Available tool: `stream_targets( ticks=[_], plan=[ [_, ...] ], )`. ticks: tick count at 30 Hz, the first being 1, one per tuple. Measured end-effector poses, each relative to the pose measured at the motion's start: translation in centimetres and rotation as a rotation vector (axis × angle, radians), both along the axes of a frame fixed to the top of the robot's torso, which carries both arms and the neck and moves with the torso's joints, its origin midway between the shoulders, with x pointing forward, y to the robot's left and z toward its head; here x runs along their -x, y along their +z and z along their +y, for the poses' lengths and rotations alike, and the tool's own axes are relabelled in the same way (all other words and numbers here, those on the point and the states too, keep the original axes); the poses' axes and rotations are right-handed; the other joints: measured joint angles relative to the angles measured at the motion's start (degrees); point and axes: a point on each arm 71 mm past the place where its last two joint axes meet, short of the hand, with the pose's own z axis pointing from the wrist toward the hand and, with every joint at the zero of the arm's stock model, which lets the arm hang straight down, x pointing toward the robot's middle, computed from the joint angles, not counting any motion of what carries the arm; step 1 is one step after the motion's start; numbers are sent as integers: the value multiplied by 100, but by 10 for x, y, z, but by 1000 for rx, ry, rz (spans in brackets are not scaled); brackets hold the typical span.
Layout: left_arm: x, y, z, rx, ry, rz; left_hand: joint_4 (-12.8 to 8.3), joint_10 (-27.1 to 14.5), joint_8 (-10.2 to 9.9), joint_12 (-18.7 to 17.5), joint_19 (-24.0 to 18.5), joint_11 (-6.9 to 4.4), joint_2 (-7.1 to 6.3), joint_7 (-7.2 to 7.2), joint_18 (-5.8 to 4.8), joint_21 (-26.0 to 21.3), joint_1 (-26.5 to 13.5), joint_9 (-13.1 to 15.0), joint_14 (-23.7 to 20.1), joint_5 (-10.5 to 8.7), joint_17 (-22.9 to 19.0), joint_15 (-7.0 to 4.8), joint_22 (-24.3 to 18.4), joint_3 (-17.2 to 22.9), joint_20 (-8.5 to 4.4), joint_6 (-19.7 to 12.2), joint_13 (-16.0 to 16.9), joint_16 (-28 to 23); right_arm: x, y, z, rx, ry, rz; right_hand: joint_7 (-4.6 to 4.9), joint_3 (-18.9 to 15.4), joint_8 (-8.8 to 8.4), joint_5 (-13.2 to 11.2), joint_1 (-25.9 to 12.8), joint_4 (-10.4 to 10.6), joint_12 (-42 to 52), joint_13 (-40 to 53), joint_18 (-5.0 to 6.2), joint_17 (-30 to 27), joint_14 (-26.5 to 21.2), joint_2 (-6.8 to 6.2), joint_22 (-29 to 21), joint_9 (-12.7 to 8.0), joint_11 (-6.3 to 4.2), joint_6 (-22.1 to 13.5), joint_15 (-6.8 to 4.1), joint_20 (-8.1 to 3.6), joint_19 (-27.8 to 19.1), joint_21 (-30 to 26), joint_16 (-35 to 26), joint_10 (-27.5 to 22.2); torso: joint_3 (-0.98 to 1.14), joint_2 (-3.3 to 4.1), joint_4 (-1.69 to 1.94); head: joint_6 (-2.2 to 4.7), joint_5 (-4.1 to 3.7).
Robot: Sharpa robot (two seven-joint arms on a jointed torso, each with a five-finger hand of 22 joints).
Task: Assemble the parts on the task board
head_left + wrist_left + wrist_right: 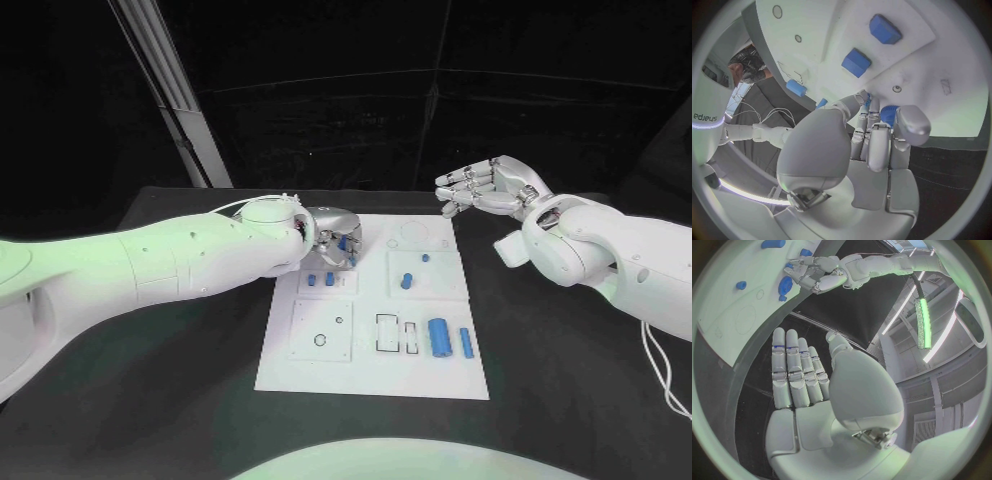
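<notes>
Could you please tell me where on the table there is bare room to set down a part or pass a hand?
The black table is bare beside the white board's near edge, and between the board and the right hand. The board's near strip is free too. It is crowded at the far left corner, where the left hand sits over blue parts.

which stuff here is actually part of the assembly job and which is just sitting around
Part of the job:
- task board
- blue parts lying on the board, such as the two cylinders
- blue part held in the left hand

Just there:
- black table
- right hand, raised off the board's far corner, holding nothing
</notes>
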Motion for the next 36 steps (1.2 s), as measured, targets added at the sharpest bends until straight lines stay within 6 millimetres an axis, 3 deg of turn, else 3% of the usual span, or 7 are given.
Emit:
stream_targets(
  ticks=[16,27,36],
  plan=[
    [3,18,26,117,48,-42,-17,92,-24,-51,0,-11,-60,0,0,13,-60,4,0,0,-67,0,35,28,0,41,12,0,0,0,-1,1,-3,0,0,0,0,0,0,0,38,-7,0,-5,0,0,-6,0,0,0,0,0,0,0,0,-43,1,2,7,27,19],
    [4,18,54,131,105,-25,-33,160,-35,-84,0,-30,-132,-32,0,36,-132,8,0,-1,-111,1,60,42,0,113,24,0,-1,0,-2,2,-5,0,0,0,0,0,0,0,38,-6,0,-4,0,0,-5,0,0,0,0,0,0,0,0,-42,3,2,9,32,32],
    [4,15,64,109,128,23,-32,186,-64,-136,-1,-22,-161,-33,0,36,-216,8,0,0,-139,1,59,41,0,152,36,0,-1,-1,-2,2,-5,0,0,0,0,0,0,0,38,-6,0,-4,0,0,-5,0,0,0,0,0,0,0,0,-42,3,9,-2,33,42]
  ],
)
